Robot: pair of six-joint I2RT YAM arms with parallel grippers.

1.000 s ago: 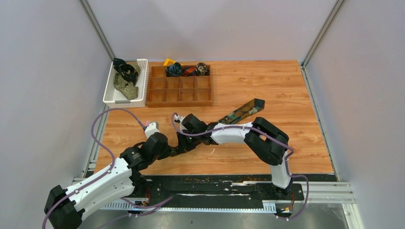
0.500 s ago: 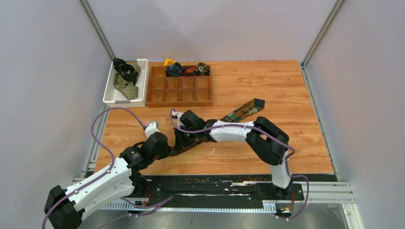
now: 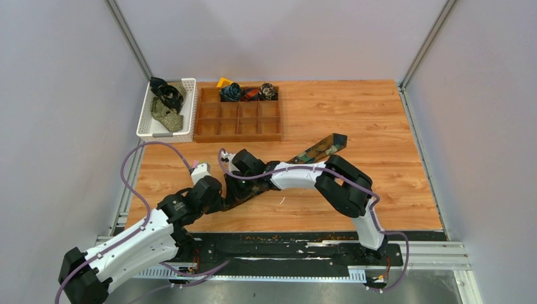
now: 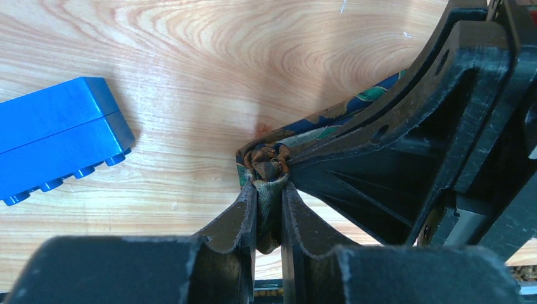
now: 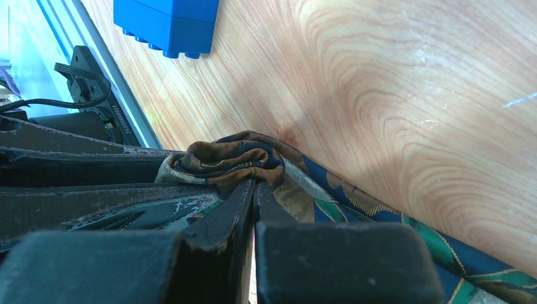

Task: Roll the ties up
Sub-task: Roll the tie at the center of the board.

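A patterned navy, green and brown tie [image 3: 315, 151] lies slantwise on the wooden table, its pointed end at the far right. Its near end is wound into a small roll [image 4: 265, 161], also in the right wrist view [image 5: 228, 157]. My left gripper [image 4: 269, 193] is shut on the fabric hanging from the roll, at the table's front left [image 3: 218, 197]. My right gripper [image 5: 254, 189] is shut, its tips pinching the roll from the other side [image 3: 235, 183]. More ties lie in the white basket [image 3: 166, 104], and rolled ones [image 3: 232, 92] sit in the tray's back row.
A blue building block [image 4: 58, 136] lies on the table left of the roll, also in the right wrist view [image 5: 168, 18]. The white basket [image 3: 144, 125] and the wooden compartment tray [image 3: 239, 120] stand at the back left. A yellow block [image 3: 223, 82] sits behind the tray.
My right arm has shifted a little to the left with the roll. The tie's pointed end has slid slightly left. The left arm has barely moved.
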